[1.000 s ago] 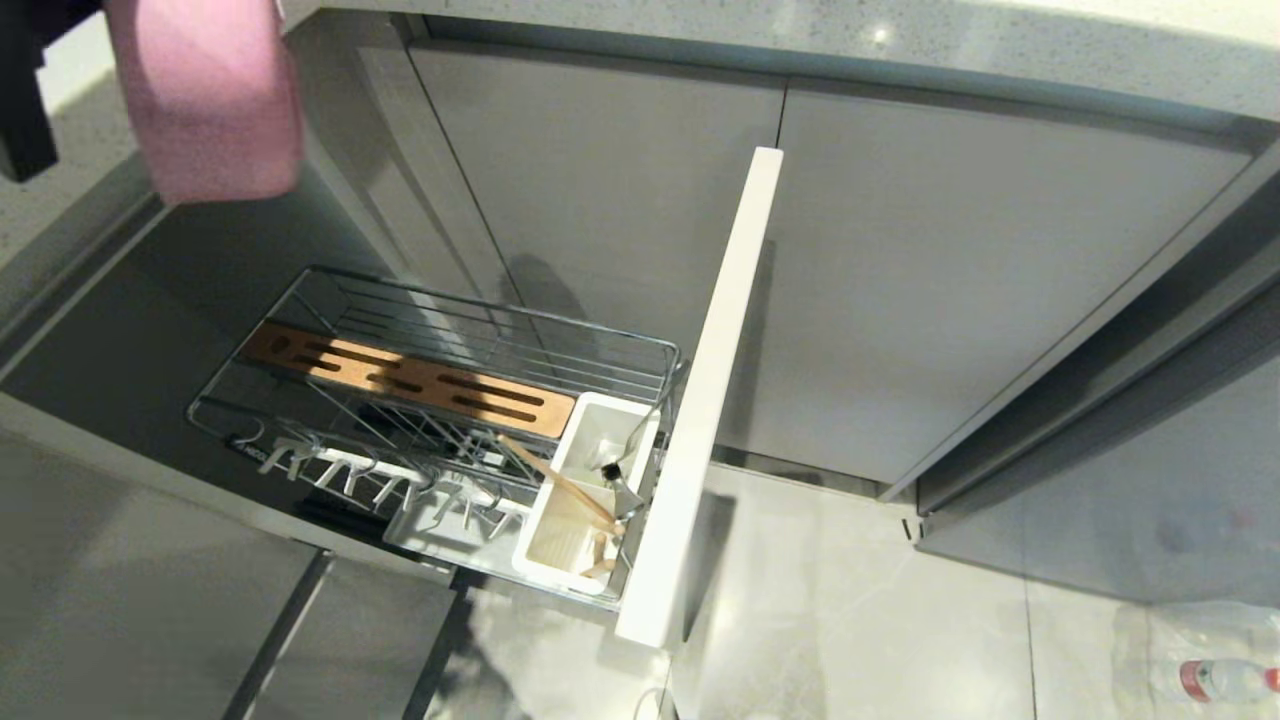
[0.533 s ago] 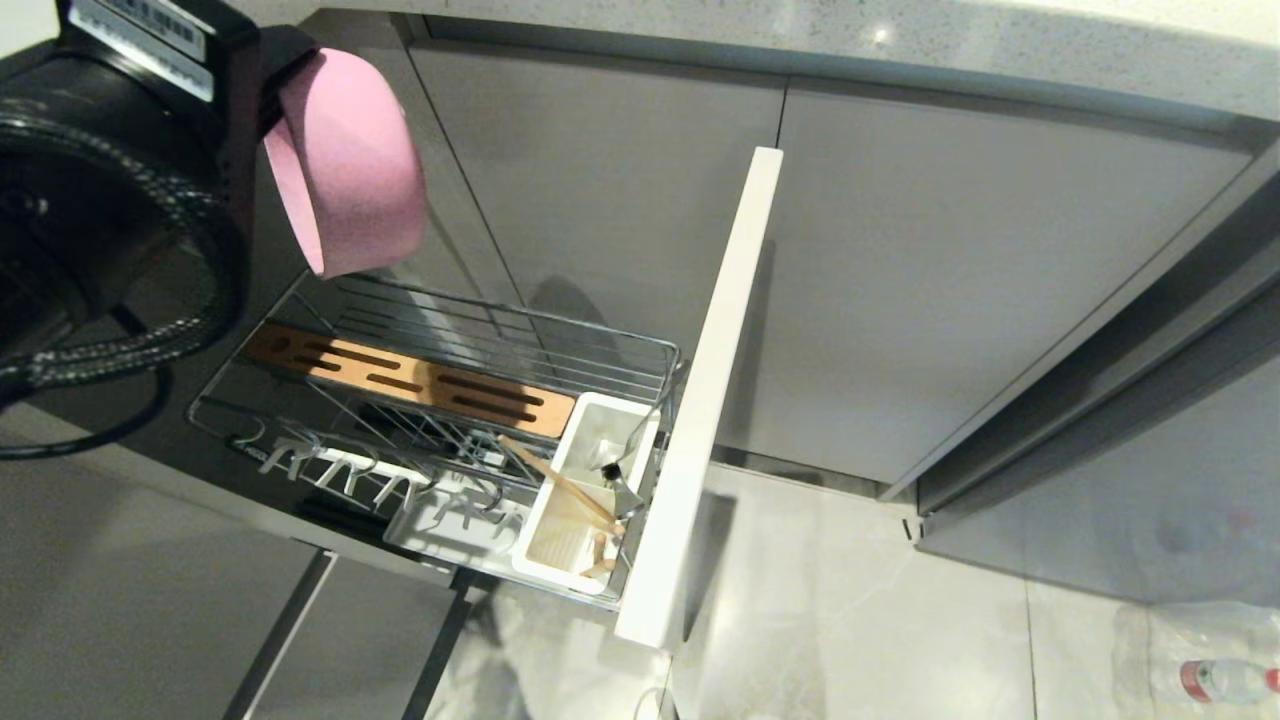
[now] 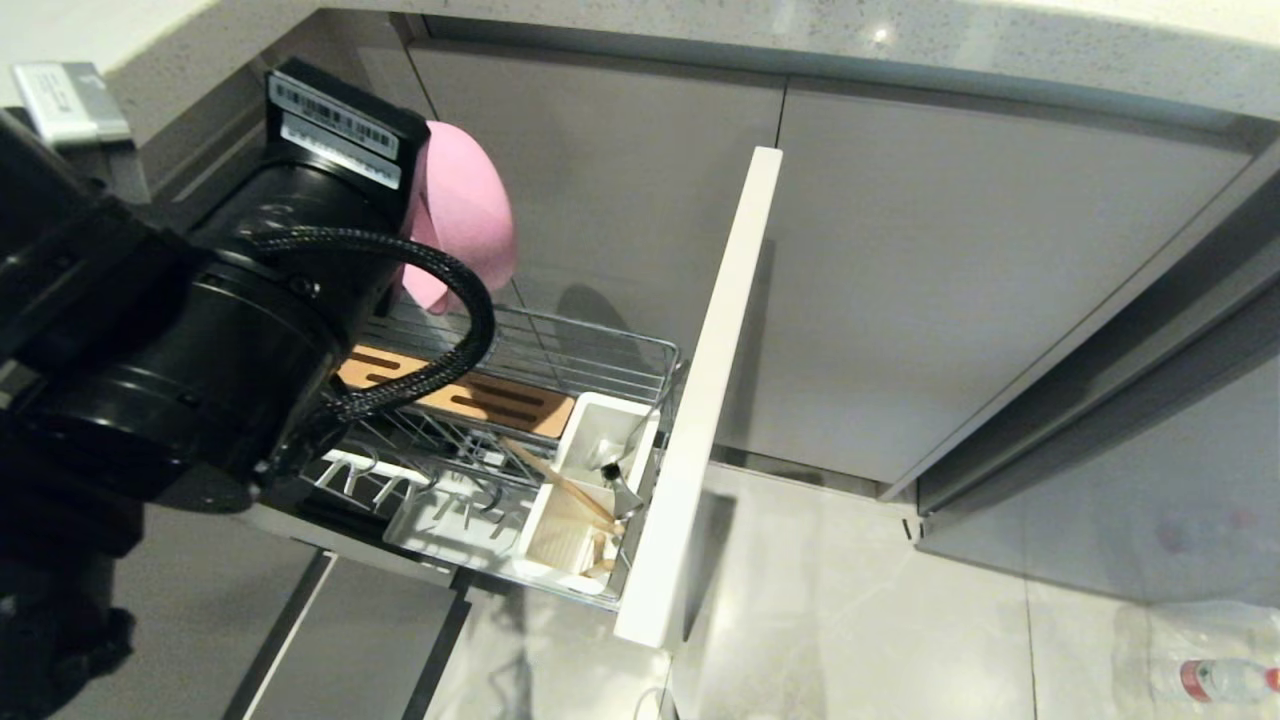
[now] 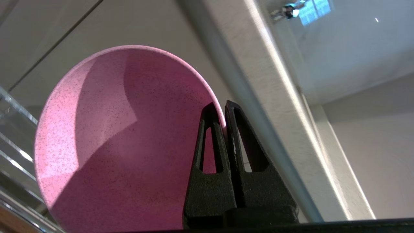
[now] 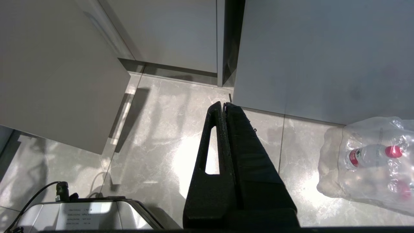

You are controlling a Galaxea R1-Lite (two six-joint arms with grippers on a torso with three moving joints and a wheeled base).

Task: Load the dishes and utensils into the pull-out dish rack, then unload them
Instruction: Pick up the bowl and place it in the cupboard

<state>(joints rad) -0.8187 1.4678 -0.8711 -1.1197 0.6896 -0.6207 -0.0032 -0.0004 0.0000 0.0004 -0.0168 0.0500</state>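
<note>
My left gripper (image 4: 223,111) is shut on the rim of the pink bowl (image 4: 123,145), one finger inside and one outside. In the head view the bowl (image 3: 462,210) hangs on edge above the back of the pull-out dish rack (image 3: 610,360), just past my left arm (image 3: 200,350), which covers the rack's left half. The wooden strip (image 3: 500,400) shows in part. The chopsticks (image 3: 560,485) and the fork (image 3: 625,488) lean in the white caddy (image 3: 548,560). The pink plate is out of view. My right gripper (image 5: 223,105) is shut and empty, parked above the floor.
The rack's white cabinet front (image 3: 710,400) stands out to the right of the caddy. Grey cabinet doors (image 3: 950,280) lie behind, under the countertop (image 3: 800,30). A wrapped pack of water bottles (image 5: 372,155) sits on the tiled floor at the right.
My left arm has swung in from the upper left, carrying the pink bowl rightward and lower, to above the rack. The arm now hides the rack's left part. The right arm is still.
</note>
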